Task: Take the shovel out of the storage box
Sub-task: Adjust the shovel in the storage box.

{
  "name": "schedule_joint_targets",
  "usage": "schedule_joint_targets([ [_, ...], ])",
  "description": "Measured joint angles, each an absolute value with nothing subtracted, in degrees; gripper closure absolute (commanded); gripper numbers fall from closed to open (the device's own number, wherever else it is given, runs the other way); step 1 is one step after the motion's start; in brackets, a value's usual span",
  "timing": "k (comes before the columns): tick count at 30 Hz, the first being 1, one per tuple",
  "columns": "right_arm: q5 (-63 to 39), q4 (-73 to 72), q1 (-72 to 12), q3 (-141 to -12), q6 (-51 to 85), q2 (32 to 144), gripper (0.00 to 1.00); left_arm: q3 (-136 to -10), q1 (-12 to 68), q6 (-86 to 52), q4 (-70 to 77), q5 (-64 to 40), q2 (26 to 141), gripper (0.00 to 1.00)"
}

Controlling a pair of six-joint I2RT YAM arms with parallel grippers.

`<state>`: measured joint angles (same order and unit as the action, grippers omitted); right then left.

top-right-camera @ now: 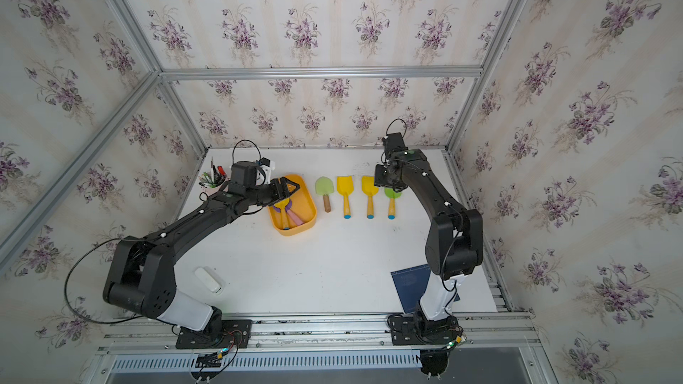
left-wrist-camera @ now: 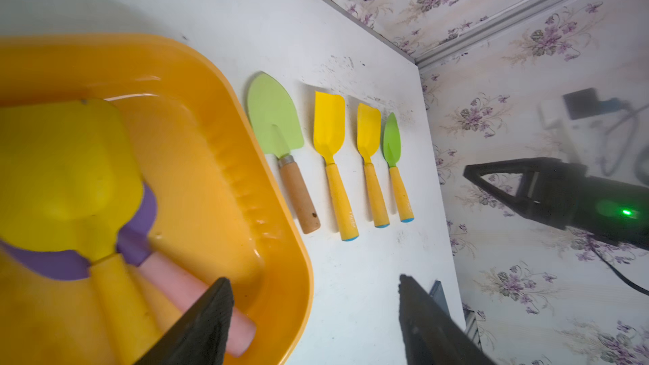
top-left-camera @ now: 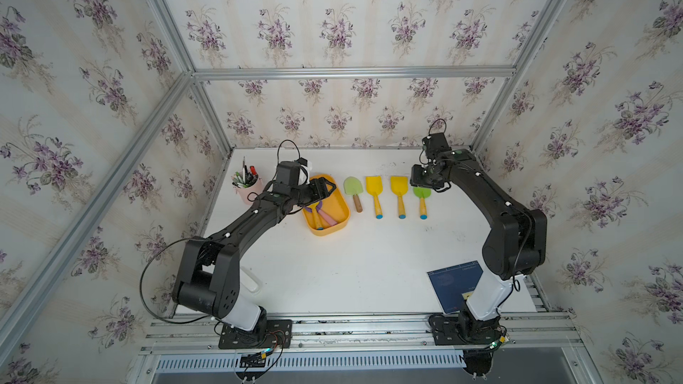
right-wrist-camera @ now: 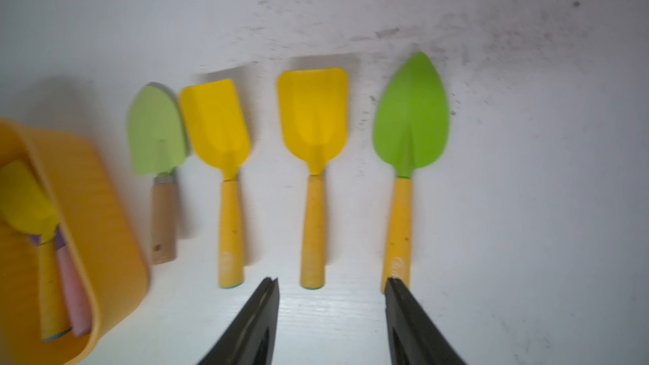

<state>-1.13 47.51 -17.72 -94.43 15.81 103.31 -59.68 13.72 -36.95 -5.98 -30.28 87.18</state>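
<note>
- One white tabletop (top-left-camera: 332,271), scuffed near the back wall, carries every item.
- One storage box (top-left-camera: 340,205): a yellow-orange plastic tub, rectangular, with rounded corners and low walls. It stands on the far left part of the tabletop.
- Two shovels lie inside it, handles toward the robot. The yellow shovel (left-wrist-camera: 66,177), with a yellow blade and handle, rests on the purple shovel (left-wrist-camera: 165,272), which has a purple blade and a pink handle.
- Four shovels lie in a row just right of the box, apart from one another, blades toward the back wall:
  - pale green shovel (top-left-camera: 351,185), wooden handle
  - first square yellow shovel (top-left-camera: 374,185)
  - second square yellow shovel (top-left-camera: 399,185)
  - bright green shovel (top-left-camera: 421,193), pointed blade
- Left pincer (left-wrist-camera: 313,277): jaws wide, holding nothing, hovering above the box.
- Right pincer (right-wrist-camera: 330,279): jaws parted, nothing between them. One fingertip is at the bright green shovel's handle end; whether they touch cannot be told.
</note>
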Motion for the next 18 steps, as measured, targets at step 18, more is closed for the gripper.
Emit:
schedule_joint_targets([
  [18,-10.83,50.22,-45.45,-135.28,19.05,138.41,0.57,-47.97,-2.98,-31.07,-12.40,-36.47,82.94,0.49],
])
